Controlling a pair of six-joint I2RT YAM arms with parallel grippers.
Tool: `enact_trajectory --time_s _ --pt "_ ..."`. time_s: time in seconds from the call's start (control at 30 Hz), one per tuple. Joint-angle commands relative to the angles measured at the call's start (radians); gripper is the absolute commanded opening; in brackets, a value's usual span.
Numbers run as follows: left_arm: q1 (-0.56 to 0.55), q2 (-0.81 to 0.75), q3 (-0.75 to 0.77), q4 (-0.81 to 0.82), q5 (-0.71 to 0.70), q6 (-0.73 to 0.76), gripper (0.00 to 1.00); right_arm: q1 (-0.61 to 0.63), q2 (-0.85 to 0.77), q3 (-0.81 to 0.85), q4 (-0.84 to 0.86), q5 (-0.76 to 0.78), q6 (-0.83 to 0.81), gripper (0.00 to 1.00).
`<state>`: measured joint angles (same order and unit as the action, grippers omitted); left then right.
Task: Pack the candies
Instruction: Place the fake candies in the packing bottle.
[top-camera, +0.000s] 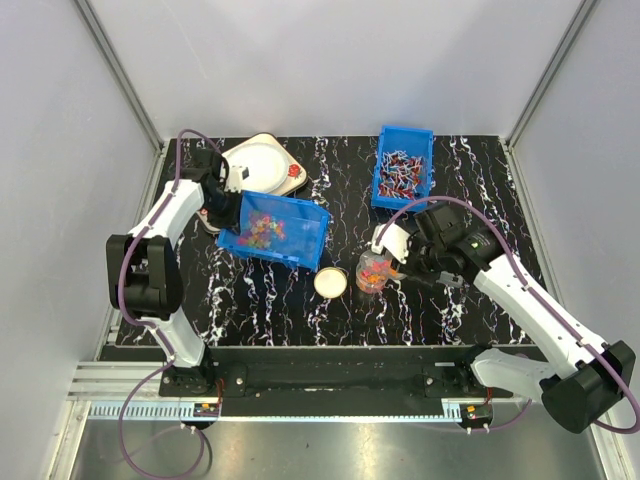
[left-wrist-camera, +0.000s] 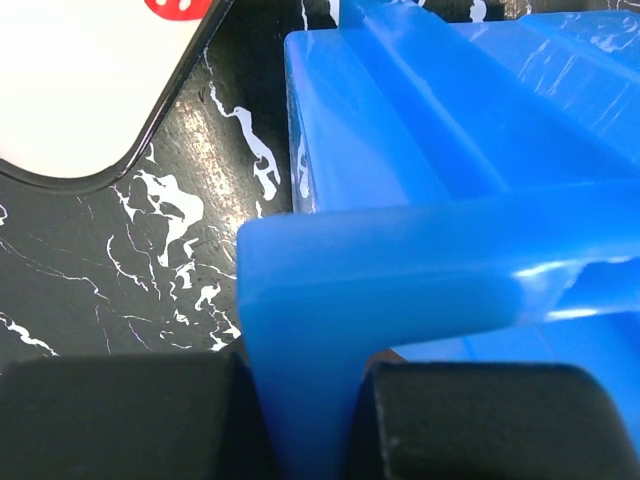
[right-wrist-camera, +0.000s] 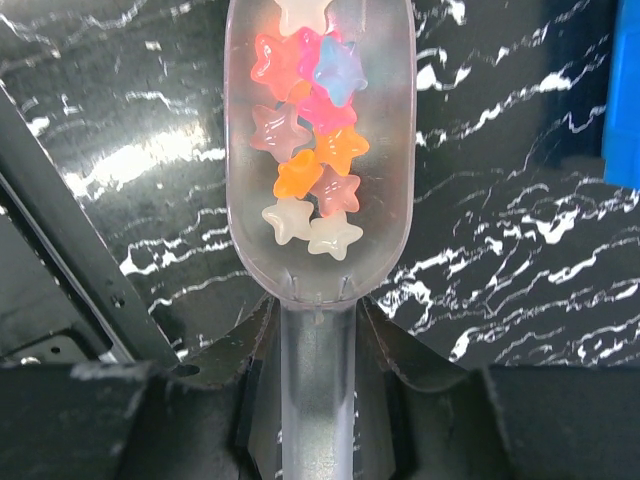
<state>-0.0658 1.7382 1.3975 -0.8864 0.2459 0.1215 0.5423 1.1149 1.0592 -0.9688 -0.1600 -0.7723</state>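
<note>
While the marble-pattern table (top-camera: 470, 300) carries everything, left gripper (left-wrist-camera: 305, 425) is clamped on the rim of the tilted blue bin (top-camera: 290, 235), loose candies (top-camera: 262, 228) inside. Opposite, right gripper (right-wrist-camera: 318, 400) pinches the clear scoop (right-wrist-camera: 320, 240) by its handle, with star-shaped candies in its bowl. The red mark on the white tray (top-camera: 262, 160) is a decorative print, but exactly what it depicts is unreadable.

- Setting: a robotics lab test cell.
- Enclosure: plain white panel walls (top-camera: 340, 60) framed by aluminium profile struts (top-camera: 116, 68).
- Work surface: black marble-patterned tabletop (top-camera: 450, 300).
- Equipment: left arm (top-camera: 165, 225) and right arm (top-camera: 530, 300) bolted to a black base rail (top-camera: 330, 375), with exposed purple cables (top-camera: 121, 285).
- Storage: blue plastic bins (top-camera: 404, 165).
</note>
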Motion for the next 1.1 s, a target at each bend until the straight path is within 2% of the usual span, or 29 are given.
enact_trajectory --time_s 0.0,0.73,1.07 --pt "0.006 -0.040 0.001 0.061 0.036 -0.028 0.00 -0.004 0.006 0.019 -0.040 0.048 -0.033 0.00" --pt "0.006 -0.034 -0.008 0.070 0.036 -0.036 0.00 -0.001 0.125 0.085 -0.146 0.158 -0.090 0.00" --pt "0.006 -0.031 -0.011 0.072 0.039 -0.037 0.00 0.031 0.172 0.108 -0.159 0.263 -0.107 0.00"
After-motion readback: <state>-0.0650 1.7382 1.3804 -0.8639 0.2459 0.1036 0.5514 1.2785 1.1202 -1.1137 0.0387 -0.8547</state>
